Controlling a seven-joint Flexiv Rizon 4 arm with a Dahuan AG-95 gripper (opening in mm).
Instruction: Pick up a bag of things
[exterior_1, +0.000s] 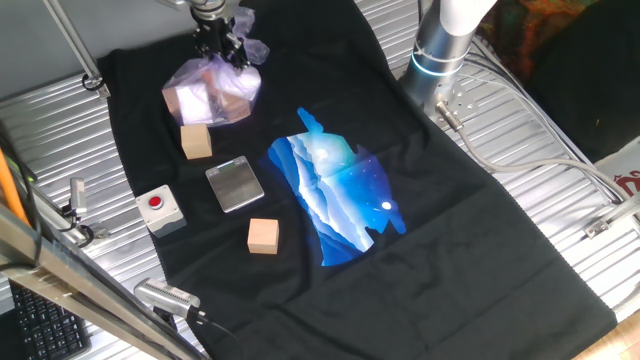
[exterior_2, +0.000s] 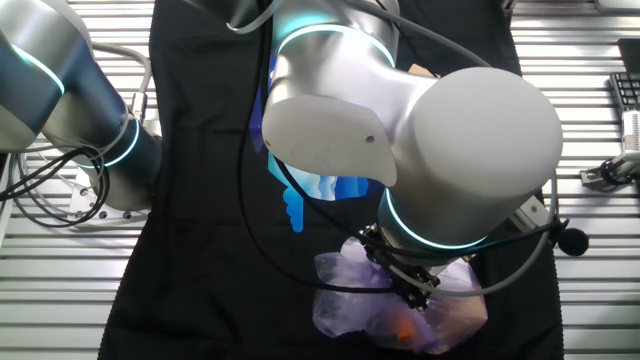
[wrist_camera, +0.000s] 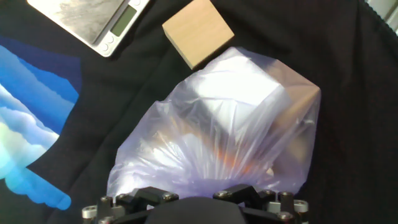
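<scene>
The bag of things (exterior_1: 212, 95) is a pale pink-lavender crinkly plastic bag, lumpy with blocky contents. It rests on the black cloth at the far left. My gripper (exterior_1: 222, 45) stands over its gathered top, with the jaws closed on the plastic. In the hand view the bag (wrist_camera: 236, 124) fans out from my gripper (wrist_camera: 196, 202), its pleats converging between the fingers. In the other fixed view the arm hides most of the scene. There the bag (exterior_2: 345, 300) shows under my gripper (exterior_2: 410, 290).
A tan wooden cube (exterior_1: 197, 141) lies just in front of the bag and shows in the hand view (wrist_camera: 198, 31). A flat silvery plate (exterior_1: 235, 184), a second cube (exterior_1: 263, 236) and a red-button box (exterior_1: 160, 208) lie nearer. The cloth carries a blue print (exterior_1: 340, 195).
</scene>
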